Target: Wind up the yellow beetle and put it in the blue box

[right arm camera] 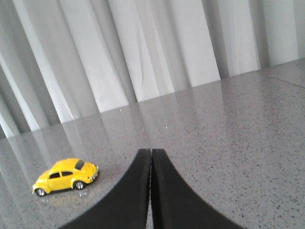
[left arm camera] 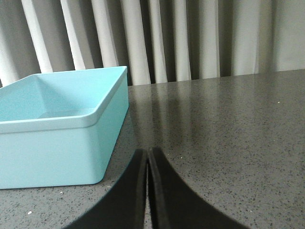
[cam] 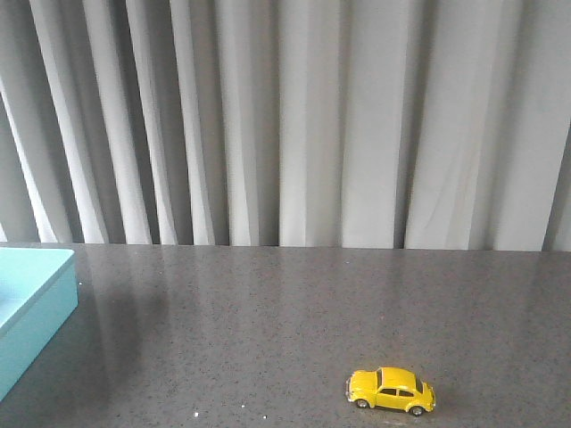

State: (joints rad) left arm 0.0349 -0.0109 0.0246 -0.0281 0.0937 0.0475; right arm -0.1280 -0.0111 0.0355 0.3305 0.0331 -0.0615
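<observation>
Yellow beetle [right arm camera: 66, 176] on table beside clenched, empty right hand [right arm camera: 151, 157]

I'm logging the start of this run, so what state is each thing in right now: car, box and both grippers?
Beetle: upright on its wheels on the table, untouched, outside the box.
Box: open at the top, no lid, nothing seen in the part that shows.
Left gripper: shut, holding nothing, near the box.
Right gripper: shut, holding nothing, apart from the beetle.
</observation>
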